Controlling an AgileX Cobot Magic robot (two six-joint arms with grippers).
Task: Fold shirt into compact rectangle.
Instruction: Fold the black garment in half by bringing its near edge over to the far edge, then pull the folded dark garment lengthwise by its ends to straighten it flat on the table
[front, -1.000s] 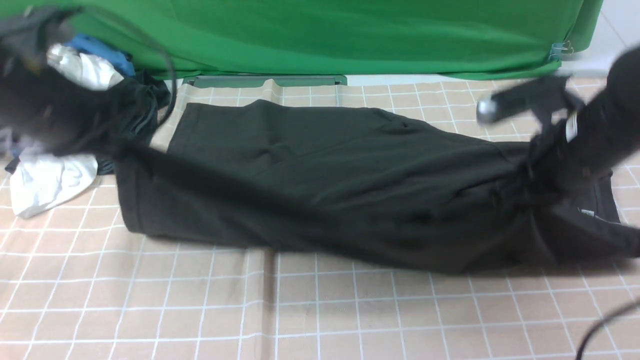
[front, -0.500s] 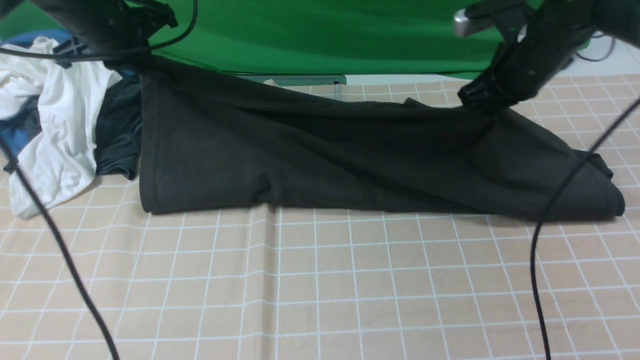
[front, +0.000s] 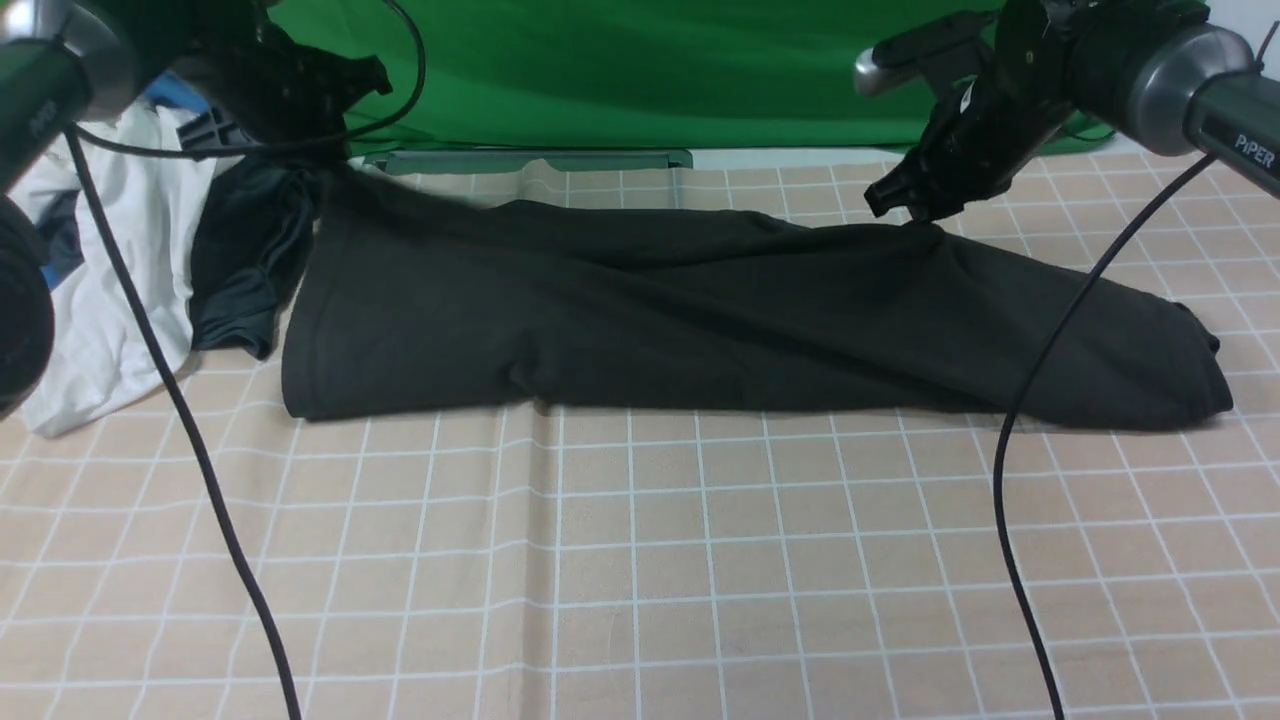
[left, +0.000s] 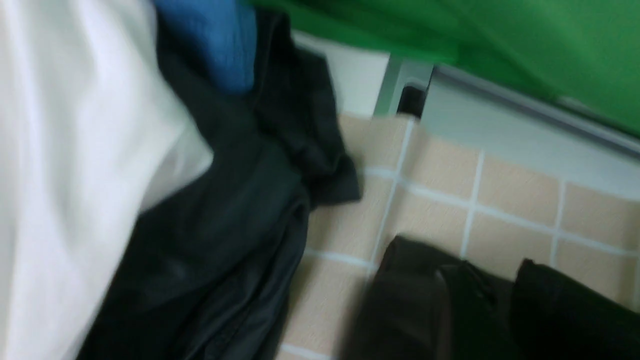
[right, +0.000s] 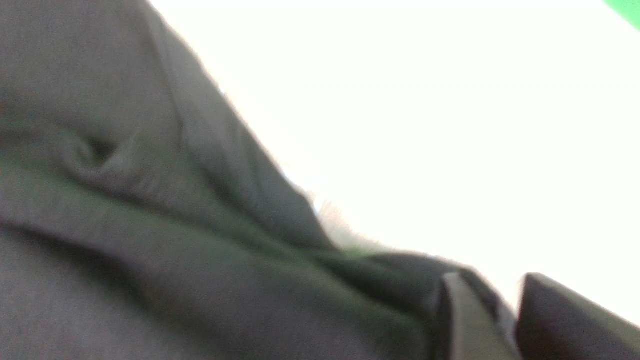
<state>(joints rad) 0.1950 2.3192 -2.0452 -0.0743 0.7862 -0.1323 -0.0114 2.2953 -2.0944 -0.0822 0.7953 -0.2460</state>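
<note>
The black shirt (front: 700, 310) lies folded into a long band across the checked tablecloth (front: 640, 580), its folded edge toward me. My left gripper (front: 325, 165) is at the shirt's far left corner, which still rises a little to it. In the left wrist view its fingers (left: 487, 265) stand parted with loose dark cloth between them. My right gripper (front: 905, 205) touches a small peak on the shirt's far right edge. Its fingers (right: 492, 282) are also parted, with a strip of shirt cloth (right: 200, 280) in the gap. No label or print shows.
A white garment (front: 110, 290) and a smaller dark grey garment (front: 245, 260) are heaped at the left, beside the shirt's left end, with blue cloth (left: 215, 40) behind them. A green backdrop (front: 640, 70) closes the far side. Black cables (front: 1030, 450) hang in front of both arms.
Both arms carried the shirt's edge from the near side to the far side and lowered it. The shirt now lies flatter, and both pairs of fingers have parted.
</note>
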